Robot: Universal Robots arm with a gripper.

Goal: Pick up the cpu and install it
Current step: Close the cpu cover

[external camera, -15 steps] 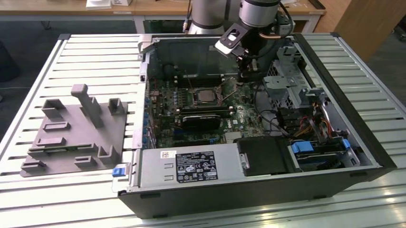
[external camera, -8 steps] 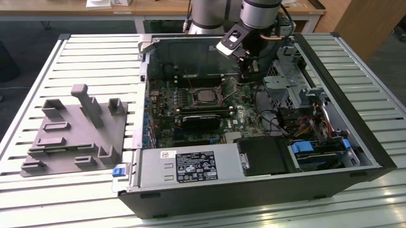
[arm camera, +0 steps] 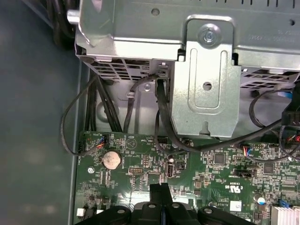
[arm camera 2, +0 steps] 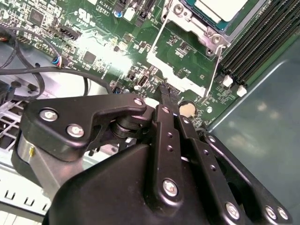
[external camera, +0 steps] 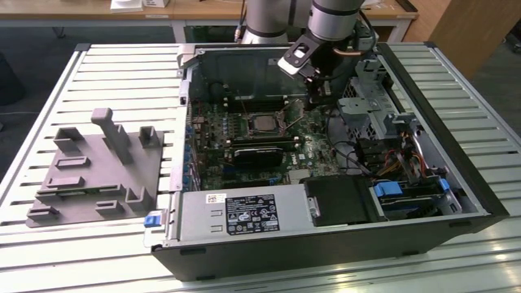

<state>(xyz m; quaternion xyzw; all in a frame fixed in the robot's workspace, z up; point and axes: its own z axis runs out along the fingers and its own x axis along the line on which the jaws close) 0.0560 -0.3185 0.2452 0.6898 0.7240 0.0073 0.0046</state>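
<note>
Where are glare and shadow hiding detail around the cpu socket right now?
Second wrist view: glare whitens the cpu top and a patch of the motherboard, while the end effector reads dark with small highlights on its screws. First wrist view: light is even, and the metal bracket is bright but not washed out. Exterior view: the cpu sits in shade, yet is distinguishable.

Robotics lab: opened computer case on slatted metal workbench.

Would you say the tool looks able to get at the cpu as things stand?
Likely yes: the cpu lies bare-topped on the motherboard, and the shut tool hangs close beside it with only the socket's opened load plate and wire arms between them.
</note>
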